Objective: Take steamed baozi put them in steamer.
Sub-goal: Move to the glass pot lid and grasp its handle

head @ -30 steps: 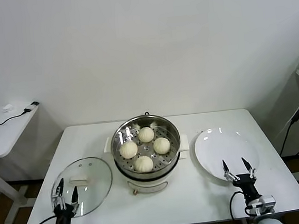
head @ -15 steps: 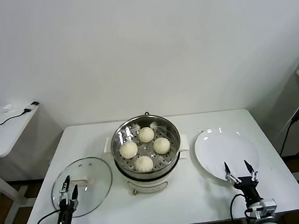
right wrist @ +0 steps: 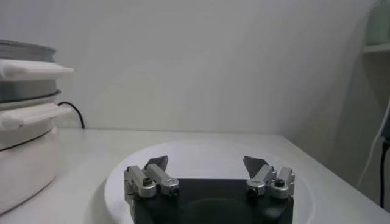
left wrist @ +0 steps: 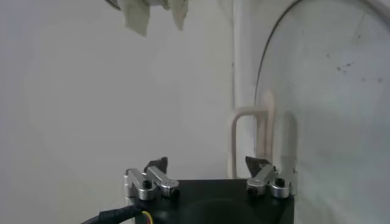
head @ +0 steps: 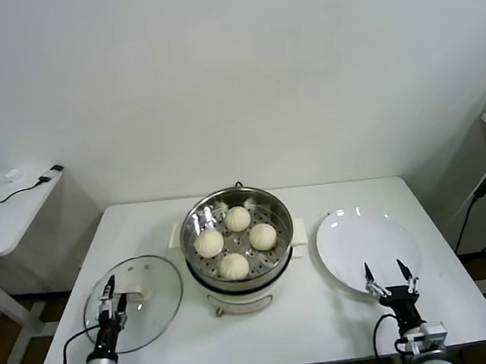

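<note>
The steel steamer stands on its white base at the table's middle. Several cream-white baozi lie on its perforated tray, one at the back and one at the front. My left gripper is open and empty, low at the table's front left, beside the handle of the glass lid. In the left wrist view my left gripper faces the lid's white handle. My right gripper is open and empty at the near edge of the white plate. It shows open in the right wrist view.
The white plate lies bare to the right of the steamer, whose side shows in the right wrist view. A cable runs behind the steamer. A side table stands far left, and a shelf at the far right.
My left gripper has turned and moved a little farther over the lid. My right gripper has barely moved. The baozi and steamer have not moved.
</note>
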You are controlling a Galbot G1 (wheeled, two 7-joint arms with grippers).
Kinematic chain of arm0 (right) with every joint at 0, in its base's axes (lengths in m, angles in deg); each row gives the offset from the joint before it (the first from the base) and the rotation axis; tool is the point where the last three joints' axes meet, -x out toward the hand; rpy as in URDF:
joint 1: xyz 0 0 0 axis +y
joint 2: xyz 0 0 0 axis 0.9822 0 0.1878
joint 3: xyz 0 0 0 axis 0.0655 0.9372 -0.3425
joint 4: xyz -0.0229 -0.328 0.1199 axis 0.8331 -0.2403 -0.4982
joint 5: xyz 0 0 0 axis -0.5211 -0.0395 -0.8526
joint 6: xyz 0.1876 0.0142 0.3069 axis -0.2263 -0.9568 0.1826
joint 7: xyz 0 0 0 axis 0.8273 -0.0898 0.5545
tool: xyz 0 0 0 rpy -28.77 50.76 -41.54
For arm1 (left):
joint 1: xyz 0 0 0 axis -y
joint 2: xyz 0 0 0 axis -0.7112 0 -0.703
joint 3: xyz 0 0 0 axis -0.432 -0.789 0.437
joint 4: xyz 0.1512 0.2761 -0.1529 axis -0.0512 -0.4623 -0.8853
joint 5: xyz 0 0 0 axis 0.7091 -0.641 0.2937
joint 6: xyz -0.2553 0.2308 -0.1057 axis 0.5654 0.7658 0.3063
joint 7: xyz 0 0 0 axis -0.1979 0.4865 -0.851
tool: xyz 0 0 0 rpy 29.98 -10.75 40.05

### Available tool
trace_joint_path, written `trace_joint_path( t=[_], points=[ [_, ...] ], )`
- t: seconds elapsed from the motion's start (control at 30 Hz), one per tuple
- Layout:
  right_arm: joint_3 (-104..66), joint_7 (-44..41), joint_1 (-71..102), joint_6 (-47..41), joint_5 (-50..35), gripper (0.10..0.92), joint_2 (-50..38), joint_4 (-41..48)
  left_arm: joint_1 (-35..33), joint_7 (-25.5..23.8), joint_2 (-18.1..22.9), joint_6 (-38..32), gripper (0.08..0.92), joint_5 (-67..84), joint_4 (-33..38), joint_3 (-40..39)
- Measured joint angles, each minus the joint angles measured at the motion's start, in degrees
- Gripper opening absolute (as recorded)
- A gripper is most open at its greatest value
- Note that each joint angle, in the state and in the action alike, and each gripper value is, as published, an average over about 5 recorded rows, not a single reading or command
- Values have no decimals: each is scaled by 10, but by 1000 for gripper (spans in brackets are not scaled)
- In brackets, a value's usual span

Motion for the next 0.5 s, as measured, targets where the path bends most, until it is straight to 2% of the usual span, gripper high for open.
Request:
trace_joint_path(
  t=[0.5],
  points=[
    [3,1,-5,-1,15,823,8,1,27,14,1,-28,359,-9,-49,1]
  ],
)
